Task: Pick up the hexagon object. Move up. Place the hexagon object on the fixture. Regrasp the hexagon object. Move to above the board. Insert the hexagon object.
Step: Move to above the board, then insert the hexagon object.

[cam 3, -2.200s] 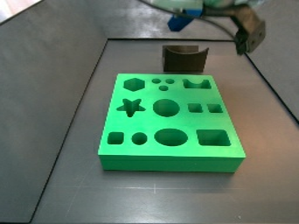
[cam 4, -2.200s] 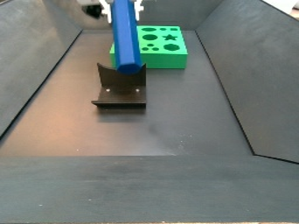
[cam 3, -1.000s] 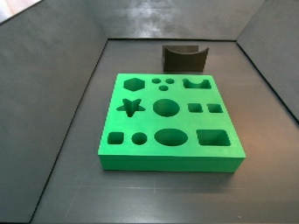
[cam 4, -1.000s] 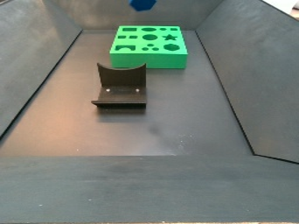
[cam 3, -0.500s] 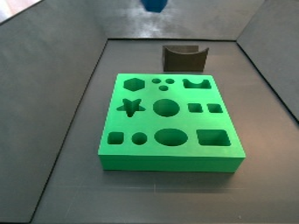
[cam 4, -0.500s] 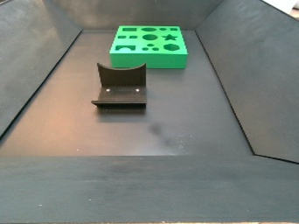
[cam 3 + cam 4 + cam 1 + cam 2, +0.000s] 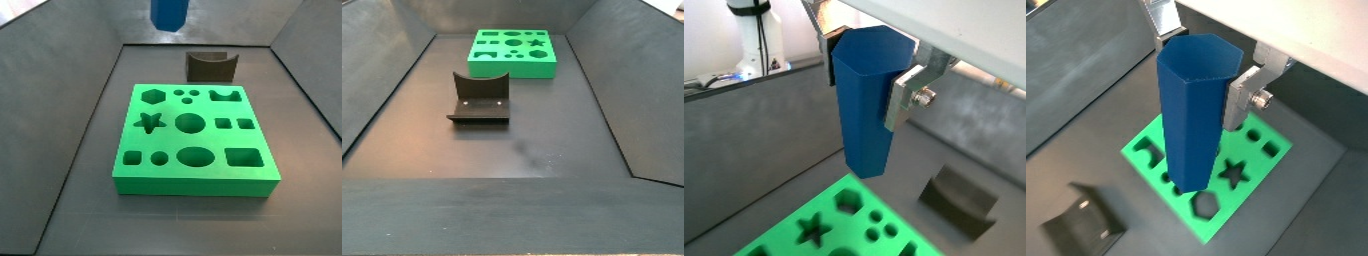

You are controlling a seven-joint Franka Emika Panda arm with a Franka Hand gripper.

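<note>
One hexagon object (image 7: 866, 100), upright, pinched between gripper (image 7: 865, 70) fingers (image 7: 909, 92), hanging high above the board (image 7: 1207, 165).

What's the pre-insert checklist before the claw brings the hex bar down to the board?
1. Grip: claw high above the board, shut on the hexagon object, silver fingers clamping its sides: ok.
2. Bar attitude: hangs upright in both wrist views: ok.
3. Hexagon hole free of obstruction: ok.
4. Lateral alignment: the wrist views show the bar's tip high above the board, near the hexagon hole; exactly over the hole: cannot tell.
5. Hex faces matched to the hole's rotation: cannot tell.
6. Fixture empty, away from the descent path: ok.
</note>
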